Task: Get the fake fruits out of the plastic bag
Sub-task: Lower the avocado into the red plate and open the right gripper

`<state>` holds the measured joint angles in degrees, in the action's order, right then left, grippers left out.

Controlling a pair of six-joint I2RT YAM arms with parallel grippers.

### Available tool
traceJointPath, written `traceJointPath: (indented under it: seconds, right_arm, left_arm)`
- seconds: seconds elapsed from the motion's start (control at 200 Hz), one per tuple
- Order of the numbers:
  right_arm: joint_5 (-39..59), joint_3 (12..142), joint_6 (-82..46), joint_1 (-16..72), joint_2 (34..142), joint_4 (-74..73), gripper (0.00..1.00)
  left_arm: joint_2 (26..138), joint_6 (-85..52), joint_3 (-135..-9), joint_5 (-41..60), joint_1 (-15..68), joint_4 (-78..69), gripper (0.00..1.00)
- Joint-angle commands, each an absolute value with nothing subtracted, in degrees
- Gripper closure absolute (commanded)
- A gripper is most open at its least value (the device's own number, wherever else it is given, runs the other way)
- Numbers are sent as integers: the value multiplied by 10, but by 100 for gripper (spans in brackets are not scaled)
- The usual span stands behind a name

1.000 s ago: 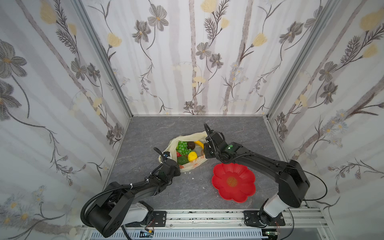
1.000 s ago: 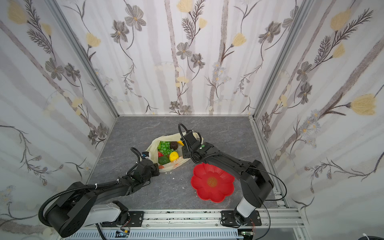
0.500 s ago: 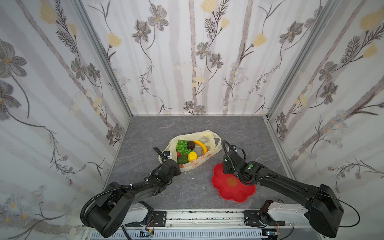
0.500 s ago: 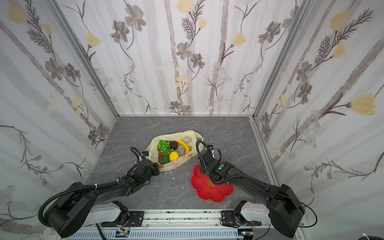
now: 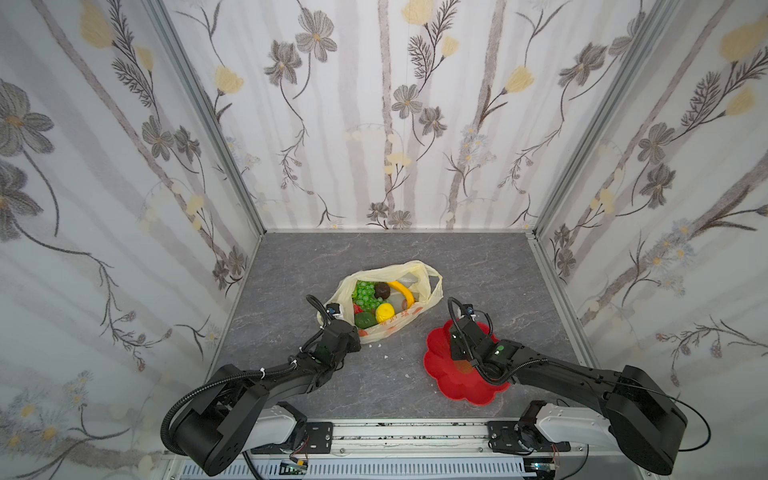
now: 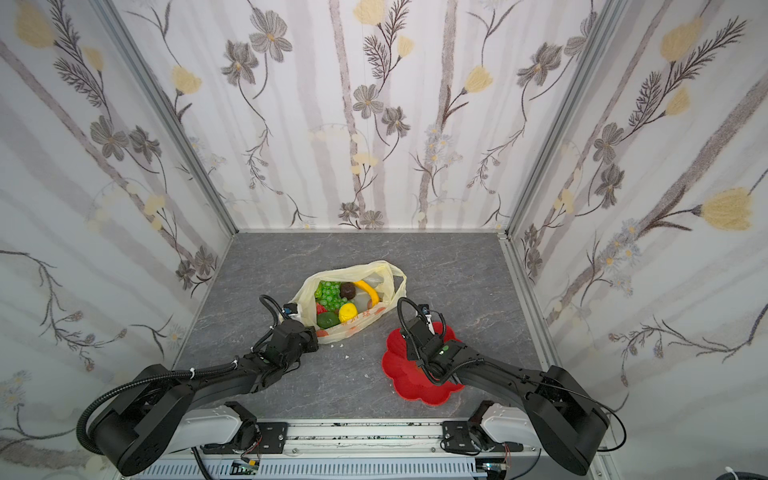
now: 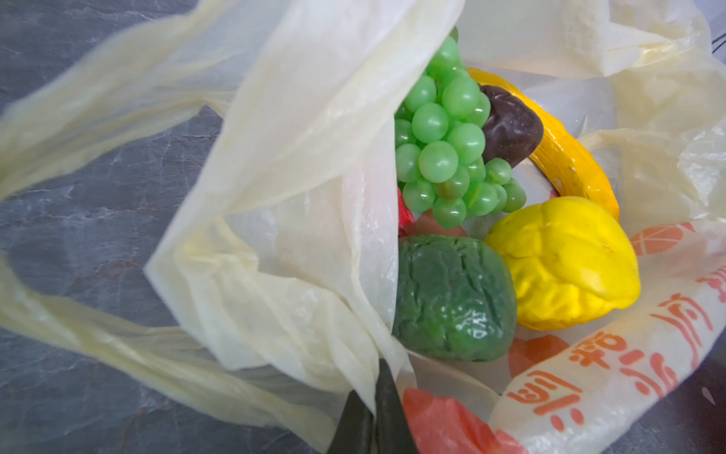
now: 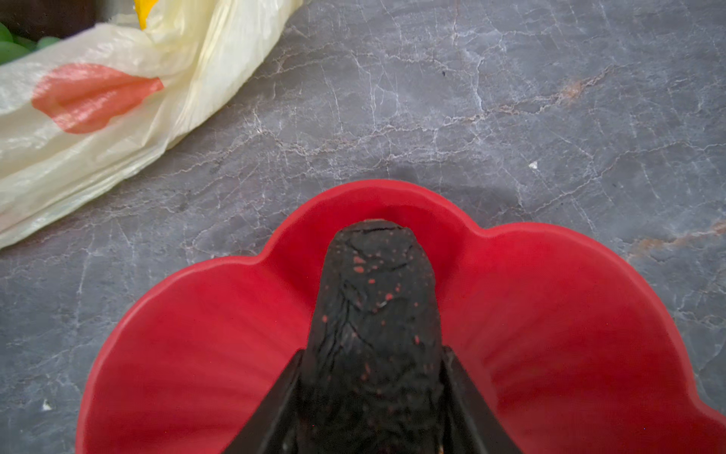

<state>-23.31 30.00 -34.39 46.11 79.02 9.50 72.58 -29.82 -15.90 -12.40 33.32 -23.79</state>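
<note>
Now, left pincer (image 7: 373, 397) pinches the plastic bag (image 7: 298, 157) bearing orange Chinese lettering (image 7: 613, 353); right pincer (image 8: 371, 361) grips dark fruit (image 8: 377, 283).

Thin film creasing, moulded plastic shining.
The plastic bag (image 7: 298, 165) pinched in the left claw (image 7: 371, 412) is looking translucent and crinkled. Just ahead of that claw the grape bunch (image 7: 444, 149) and banana (image 7: 569, 165) are gleaming smooth, the bumpy green fruit (image 7: 451, 298) glossy but wrinkled. The black fruit (image 8: 373, 283) in the right claw (image 8: 371, 359) is looking rough and matt, the smooth red plastic dish (image 8: 550, 314) lying beneath that claw.
</note>
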Motion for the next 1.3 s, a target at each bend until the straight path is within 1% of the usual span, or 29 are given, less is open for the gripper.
traceJointPath:
  seconds: [0.0,0.2,0.22,0.37,0.61,0.759,0.864,1.064,1.139,1.294]
  right_arm:
    - [-260,301,-343,461,795,55,64]
    - [-271,310,-352,461,809,68,62]
    - [-272,310,-353,461,810,69,61]
    - [-277,314,-358,462,816,75,53]
    - [-268,320,-379,463,837,85,50]
    - [-263,320,-387,464,848,83,46]
    - [-263,320,-387,465,843,83,42]
    - [-269,325,-386,467,818,102,30]
    - [-274,335,-385,467,808,118,28]
    - [-279,379,-375,466,788,154,27]
  left_arm:
    - [723,-298,-158,-134,333,-252,100]
    - [724,-297,-156,-137,333,-253,100]
    - [710,-297,-156,-136,332,-253,100]
    - [707,-297,-155,-137,332,-253,100]
    - [706,-297,-153,-140,333,-255,100]
    - [705,-296,-152,-139,332,-255,100]
    - [703,-297,-152,-140,332,-256,100]
    - [700,-300,-150,-142,333,-256,100]
    - [699,-301,-148,-141,333,-257,100]
    - [703,-303,-148,-136,333,-260,100]
